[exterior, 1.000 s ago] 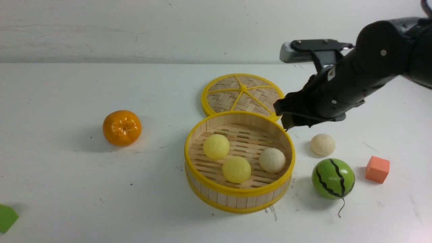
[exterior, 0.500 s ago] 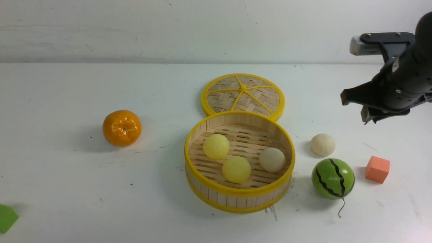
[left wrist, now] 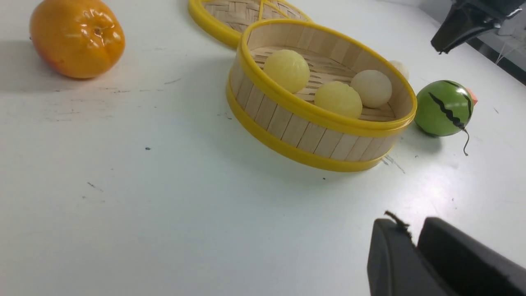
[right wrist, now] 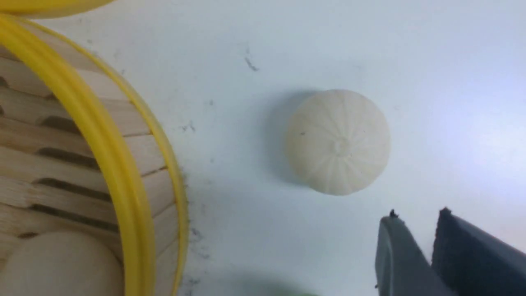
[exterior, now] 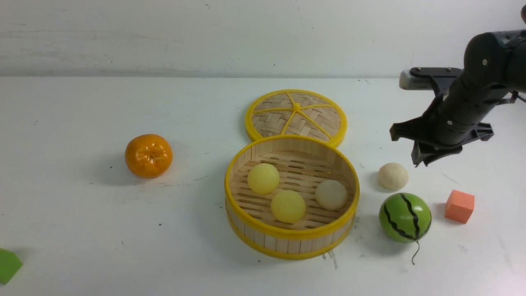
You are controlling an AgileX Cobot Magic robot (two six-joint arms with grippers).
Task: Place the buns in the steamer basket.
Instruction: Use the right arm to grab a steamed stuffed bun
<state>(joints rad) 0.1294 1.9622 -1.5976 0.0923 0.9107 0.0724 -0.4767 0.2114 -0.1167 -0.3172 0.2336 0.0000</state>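
Note:
The steamer basket stands mid-table and holds two pale yellow buns and one cream-white bun. A second cream-white bun lies on the table just right of the basket; it also shows in the right wrist view. My right gripper hovers above and slightly right of that bun, slightly open and empty; its tips show in the right wrist view. My left gripper is slightly open and empty, low over bare table in front of the basket. It is out of the front view.
The flat woven lid lies behind the basket. A watermelon ball sits just in front of the loose bun, with an orange cube to its right. A tangerine lies to the left and a green block at the front left edge.
My right arm swung from over the basket's far right rim out to the right, then came back left and lower, above the loose bun. The buns have not moved.

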